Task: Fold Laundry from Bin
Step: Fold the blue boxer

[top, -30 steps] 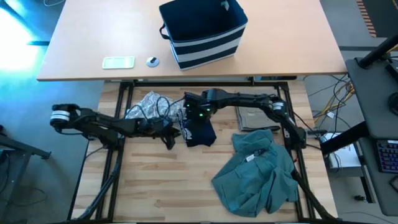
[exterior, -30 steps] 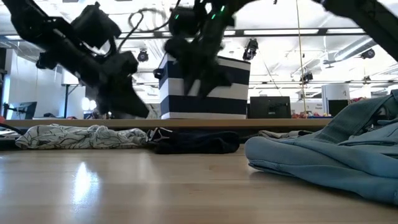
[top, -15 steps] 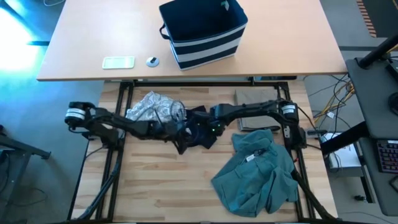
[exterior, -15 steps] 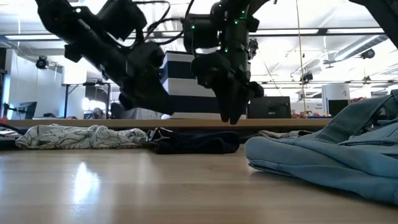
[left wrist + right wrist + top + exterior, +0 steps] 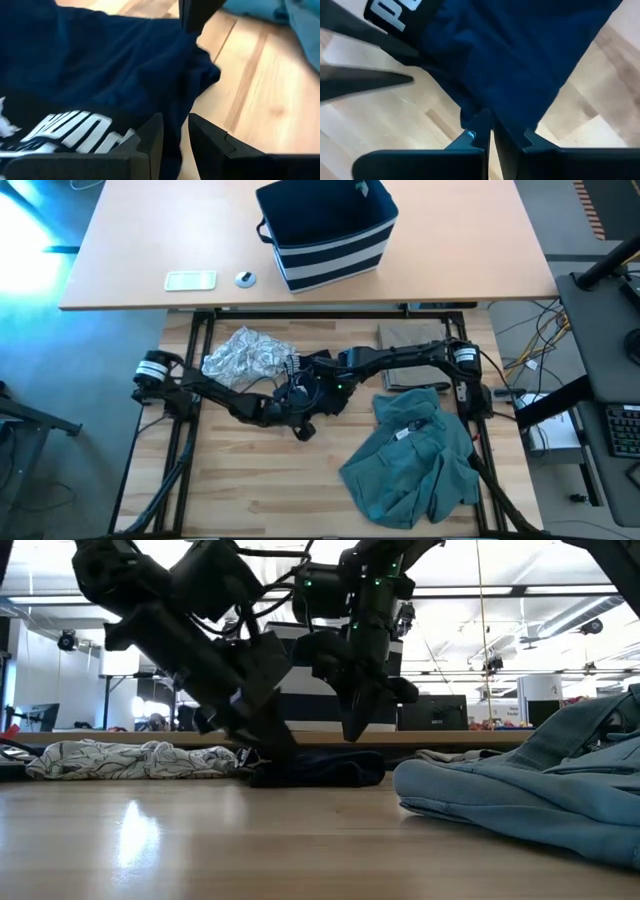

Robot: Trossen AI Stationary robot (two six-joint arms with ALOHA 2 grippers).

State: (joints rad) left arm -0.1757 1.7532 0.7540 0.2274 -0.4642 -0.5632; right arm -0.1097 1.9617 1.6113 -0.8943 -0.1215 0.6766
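Overhead, both grippers met over the navy garment (image 5: 322,385) mid-table, left gripper (image 5: 300,420) at its near edge, right gripper (image 5: 338,385) on top; patterned garment (image 5: 245,352), tan garment (image 5: 405,366) and teal garment (image 5: 415,460) lay around it, the bin (image 5: 330,230) well back on the far table. Low and level, both heads hung just over the dark heap. At the wrists, left fingers (image 5: 150,140) stood narrowly apart astride a navy fold, right fingers (image 5: 482,132) were pinched together at the hem, hold unclear; risk judged: a thin pinch slipping on lift, or the arms fouling.
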